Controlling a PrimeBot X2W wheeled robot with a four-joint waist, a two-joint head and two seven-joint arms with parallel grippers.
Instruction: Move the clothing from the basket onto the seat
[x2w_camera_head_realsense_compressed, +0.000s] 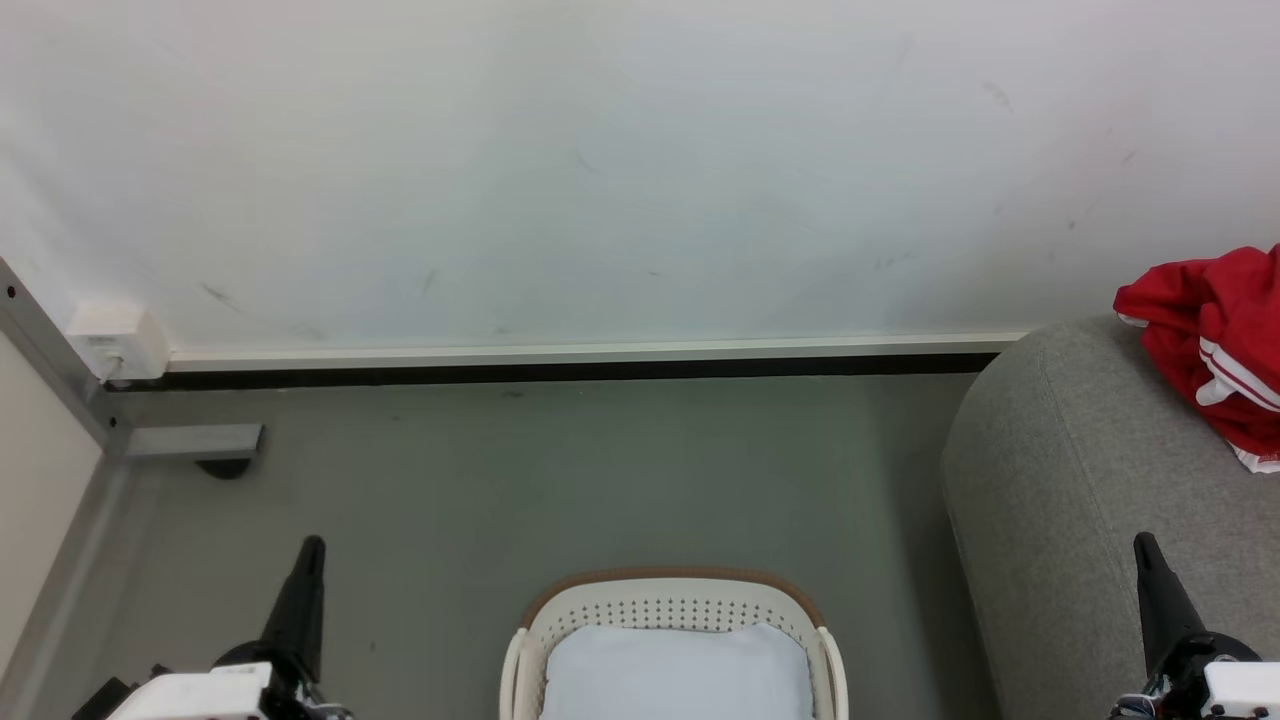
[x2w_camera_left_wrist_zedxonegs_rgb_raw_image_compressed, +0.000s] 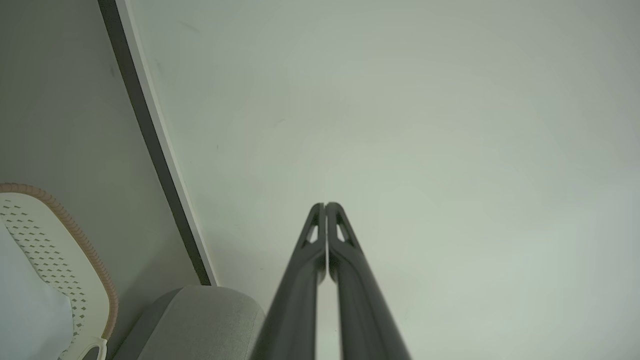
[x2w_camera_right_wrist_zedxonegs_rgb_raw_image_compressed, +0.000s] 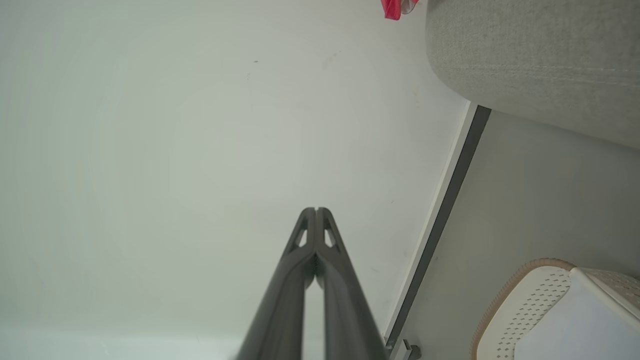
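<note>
The left gripper (x2w_camera_left_wrist_zedxonegs_rgb_raw_image_compressed: 325, 205), with its two long dark fingers, has the fingers pressed together from the tips down, and they hold nothing. The right gripper (x2w_camera_right_wrist_zedxonegs_rgb_raw_image_compressed: 316, 209) looks the same: both fingers meet at the tips and are empty. In the head view both grippers point up toward the pale white wall (x2w_camera_head_realsense_compressed: 600, 150).

The white plastic laundry basket with perforated walls and a brown rim band (x2w_camera_head_realsense_compressed: 670, 578) stands on the grey floor (x2w_camera_head_realsense_compressed: 500, 470) between the two grippers. It is to the right of the left gripper and to the left of the right one, touching neither. Inside it lies a pale blue-white pad (x2w_camera_head_realsense_compressed: 680, 670).

The large light grey fabric sofa with rounded padded edges (x2w_camera_head_realsense_compressed: 1080, 480) is on the side of the right gripper, whose fingers show in front of the sofa's upholstery. It is just beside the basket, with a narrow strip of floor between them.

The bright red soft clothing with white stripe bands (x2w_camera_head_realsense_compressed: 1215, 340) lies crumpled on top of this seat, ahead of the right gripper and a little to its right, close to the wall. It is well apart from the basket and from both grippers.

Ahead of the left gripper and to its left, a grey metal frame foot (x2w_camera_head_realsense_compressed: 190, 440) rests on the floor. A small white box (x2w_camera_head_realsense_compressed: 120, 335) sits on the wall above it.
</note>
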